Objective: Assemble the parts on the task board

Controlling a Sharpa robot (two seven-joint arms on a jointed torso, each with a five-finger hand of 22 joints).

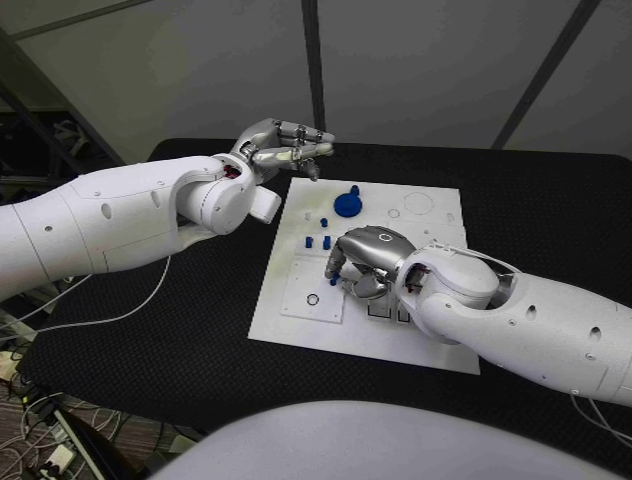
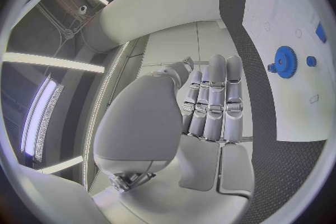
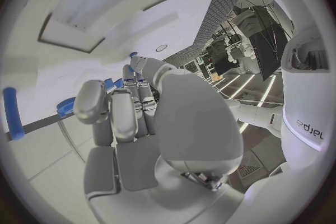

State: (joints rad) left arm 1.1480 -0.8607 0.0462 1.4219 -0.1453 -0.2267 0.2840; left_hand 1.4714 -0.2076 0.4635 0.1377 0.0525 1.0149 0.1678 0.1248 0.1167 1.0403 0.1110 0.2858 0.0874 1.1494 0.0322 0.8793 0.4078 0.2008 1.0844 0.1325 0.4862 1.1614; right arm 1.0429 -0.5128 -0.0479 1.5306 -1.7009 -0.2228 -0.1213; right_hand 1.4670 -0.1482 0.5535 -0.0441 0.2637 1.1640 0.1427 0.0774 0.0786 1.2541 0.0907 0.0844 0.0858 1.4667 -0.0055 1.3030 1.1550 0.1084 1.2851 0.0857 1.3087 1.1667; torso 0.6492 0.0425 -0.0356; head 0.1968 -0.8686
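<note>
The white task board (image 1: 403,340) lies mid-table. On its far part stands a blue gear (image 1: 348,205) (image 2: 285,60), with small blue parts (image 1: 318,241) just nearer. My right hand (image 1: 365,262) is low over the board's middle with its fingers curled down. A small blue part (image 3: 110,84) shows pinched between its thumb and fingers, and a bit of blue (image 1: 334,282) peeks out at its fingertips. My left hand (image 1: 280,146) hangs raised beyond the board's far-left corner, fingers (image 2: 213,101) straight and side by side, holding nothing.
The board carries round holes (image 1: 419,203) at its far side, a small ring (image 1: 313,299) on a raised plate and dark slots (image 1: 385,312) near my right forearm. A blue peg (image 3: 10,113) lies on the board. Black table (image 1: 547,200) surrounds it; cables (image 1: 28,330) hang off the left.
</note>
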